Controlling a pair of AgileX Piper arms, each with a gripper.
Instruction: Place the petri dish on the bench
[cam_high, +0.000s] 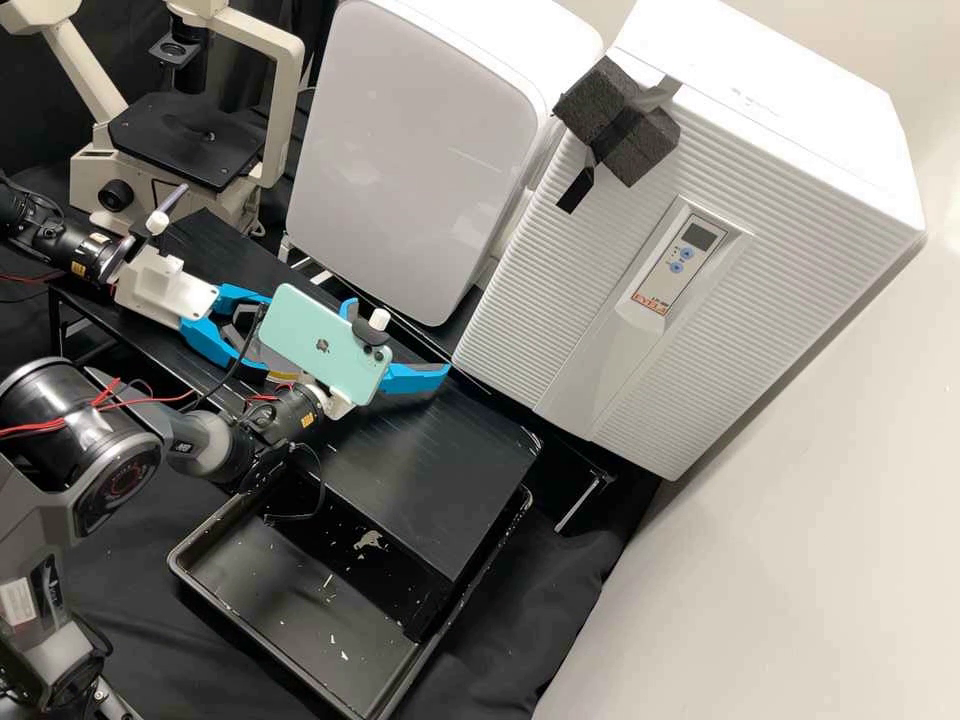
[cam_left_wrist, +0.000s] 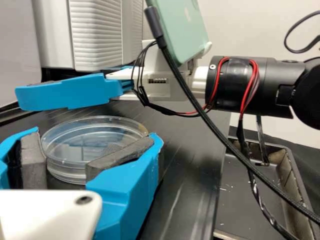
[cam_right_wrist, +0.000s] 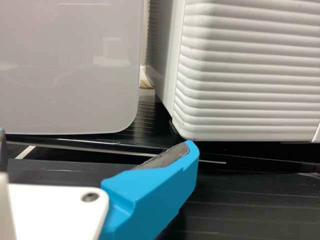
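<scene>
petri dish: here's your clear round dish (cam_left_wrist: 90, 145), in the left wrist view, sitting between the grey pads (cam_left_wrist: 32, 159) of the left gripper (cam_high: 205, 340), its sides up against them; you cannot tell whether its base touches the bench (cam_high: 430, 470).
left gripper: this one's yours with the catch, drawn in on the dish and grasping it, at the left of the high view's frame, just above the middle.
right gripper (cam_high: 398, 338): spread wide, nothing in its grasp, near the middle of the high view's frame; from the left wrist view you see one blue finger (cam_left_wrist: 70, 95) of it past the dish, apart from it.
phone (cam_high: 320, 345): mint green, mounted on the right arm (cam_high: 290, 412), near the middle of your frame.
tray (cam_high: 250, 585): black, flecked with pale bits, down at the lower middle, partly under the bench.
microscope (cam_high: 90, 185): cream and black, up in your upper left.
pale cabinet (cam_high: 420, 150): upper middle of the frame, smooth front facing you.
ribbed cabinet (cam_high: 800, 220): white, upper right, with a small display panel (cam_high: 685, 258) and a dark foam block (cam_high: 620, 125) at its top edge.
</scene>
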